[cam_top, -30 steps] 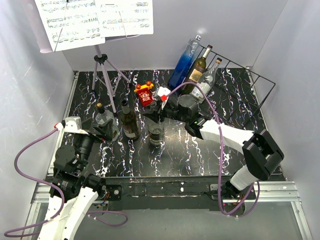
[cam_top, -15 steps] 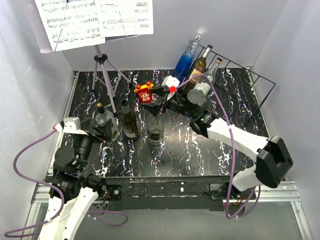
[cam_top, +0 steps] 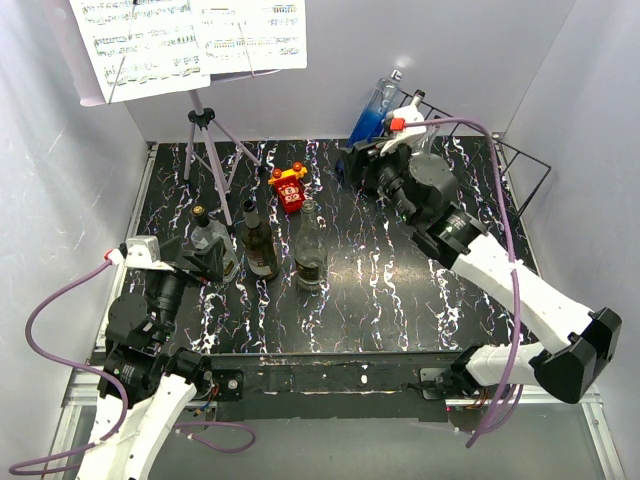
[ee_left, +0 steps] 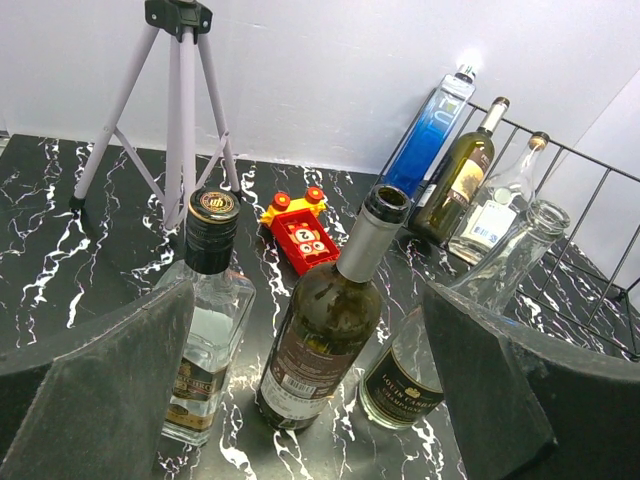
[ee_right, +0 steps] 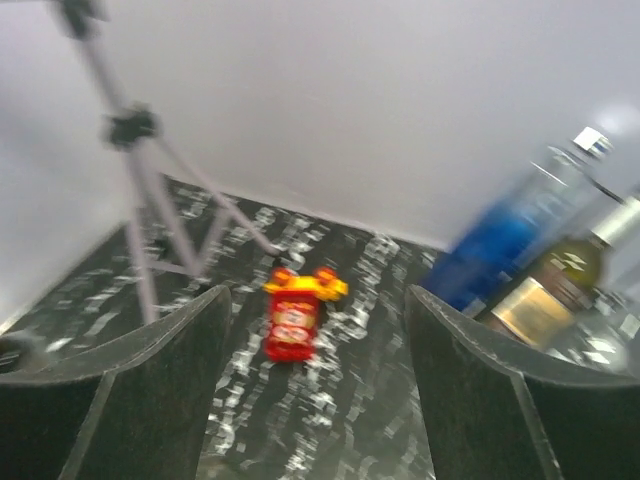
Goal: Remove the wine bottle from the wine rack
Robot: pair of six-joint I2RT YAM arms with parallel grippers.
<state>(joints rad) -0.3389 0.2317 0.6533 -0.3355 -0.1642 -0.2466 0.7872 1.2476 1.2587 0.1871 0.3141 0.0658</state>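
Three bottles lie on the wine rack (cam_top: 522,153): a blue bottle (ee_left: 430,135) at its left end, then a green bottle (ee_left: 460,180), then a clear bottle (ee_left: 500,210). Well left of the rack, three standing bottles (cam_top: 260,245) sit on the table (cam_top: 400,290), so we judge the job partly done, with another lift in hand. Our right claw (ee_right: 315,310) hovers in front of the rack's blue bottle, spread wide, holding and touching nothing. Our left claw (ee_left: 308,288), well left of the rack, gapes wide too, gripping nothing.
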